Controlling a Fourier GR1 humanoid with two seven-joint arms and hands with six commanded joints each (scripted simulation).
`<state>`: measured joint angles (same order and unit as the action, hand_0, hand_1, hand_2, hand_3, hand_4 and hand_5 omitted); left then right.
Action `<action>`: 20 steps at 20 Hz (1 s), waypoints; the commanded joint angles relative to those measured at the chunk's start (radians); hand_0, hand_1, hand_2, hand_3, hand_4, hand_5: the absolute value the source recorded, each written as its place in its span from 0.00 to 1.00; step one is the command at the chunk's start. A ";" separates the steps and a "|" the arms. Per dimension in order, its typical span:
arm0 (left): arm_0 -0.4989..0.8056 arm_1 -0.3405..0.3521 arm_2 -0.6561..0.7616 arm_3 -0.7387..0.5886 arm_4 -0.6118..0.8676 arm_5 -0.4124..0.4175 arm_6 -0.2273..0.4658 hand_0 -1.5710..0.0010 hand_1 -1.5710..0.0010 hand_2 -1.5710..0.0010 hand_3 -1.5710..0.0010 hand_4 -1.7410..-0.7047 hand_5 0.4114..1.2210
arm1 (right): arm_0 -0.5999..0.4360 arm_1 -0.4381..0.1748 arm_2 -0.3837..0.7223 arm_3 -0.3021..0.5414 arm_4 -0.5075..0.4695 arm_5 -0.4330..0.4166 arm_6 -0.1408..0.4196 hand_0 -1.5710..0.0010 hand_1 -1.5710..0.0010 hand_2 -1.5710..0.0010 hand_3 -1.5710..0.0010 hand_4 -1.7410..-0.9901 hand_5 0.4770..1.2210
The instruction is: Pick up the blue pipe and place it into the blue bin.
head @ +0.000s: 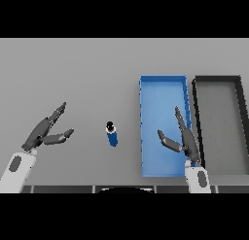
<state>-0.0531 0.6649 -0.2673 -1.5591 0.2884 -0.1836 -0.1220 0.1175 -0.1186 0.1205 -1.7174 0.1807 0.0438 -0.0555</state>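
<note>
While its fingers are spread straight and hold nothing, the right hand (pixel 182 137) hangs over the blue bin (pixel 163 95), near that bin's right wall. Just beyond that wall, to the hand's right, sits a black bin (pixel 217 79). Left of the hand, outside the blue bin, the blue pipe (pixel 112 134) stands on the grey table (pixel 73 69). Farther left, the left hand (pixel 47 129) is likewise open, well apart from the pipe.
</note>
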 commanded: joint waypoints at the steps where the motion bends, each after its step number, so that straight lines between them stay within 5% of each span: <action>1: 0.014 0.007 -0.018 -0.031 -0.001 -0.023 -0.013 1.00 1.00 1.00 1.00 0.62 0.19 | -0.008 -0.006 -0.003 0.015 0.002 0.003 -0.003 1.00 1.00 1.00 1.00 0.73 0.17; 9: 0.030 -0.080 -0.185 -0.125 -0.099 -0.047 0.052 1.00 1.00 1.00 1.00 0.55 0.08 | 0.013 0.000 0.013 -0.010 0.007 0.010 -0.008 1.00 1.00 1.00 1.00 0.70 0.19; 20: -0.082 -0.303 -0.267 0.076 -0.180 -0.027 0.060 1.00 1.00 1.00 1.00 0.54 0.07 | 0.022 -0.002 -0.001 -0.032 -0.002 0.002 0.012 1.00 1.00 1.00 1.00 0.70 0.18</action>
<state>-0.1352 0.3611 -0.5353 -1.4832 0.1082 -0.2110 -0.0594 0.1391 -0.1212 0.1192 -1.7495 0.1783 0.0457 -0.0416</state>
